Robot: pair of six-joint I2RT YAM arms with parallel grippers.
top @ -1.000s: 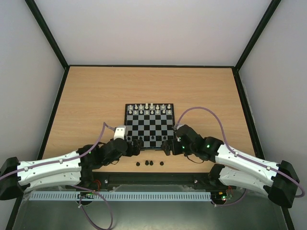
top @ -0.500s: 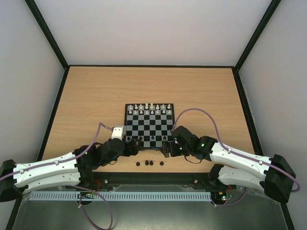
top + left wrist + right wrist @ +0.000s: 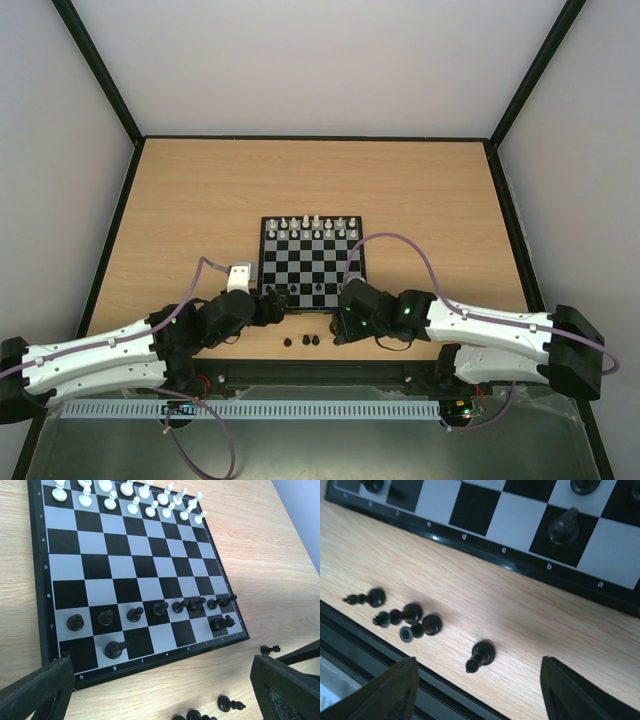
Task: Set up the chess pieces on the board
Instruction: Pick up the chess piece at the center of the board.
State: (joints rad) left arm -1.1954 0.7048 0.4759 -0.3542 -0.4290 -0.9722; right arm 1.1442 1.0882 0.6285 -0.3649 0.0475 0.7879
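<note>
4 loose black chess pieces (image 3: 412, 613) on table (image 3: 555, 625) near the board (image 3: 485, 545); one sits between right gripper (image 3: 479, 677) jaws, spread apart, untouched

item 1: board frame (image 3: 38, 580), long edge running away ahead of my left gripper (image 3: 165, 692). white rank numbers 2, 3, 4, 5, 6, 7; the 7 is nearest my fingers and the 2 farthest.

item 2: same frame, edge nearest my left gripper. white file letters h, g, f, e; the h is just ahead of the finger at the left of the wrist view. the letters further along are too small to read.

item 3: board frame (image 3: 485, 544), edge just ahead of my right gripper (image 3: 482, 692). white letters d, b, a are legible. the one between d and b is blurred, possibly c. the marks beyond d are unreadable.
</note>
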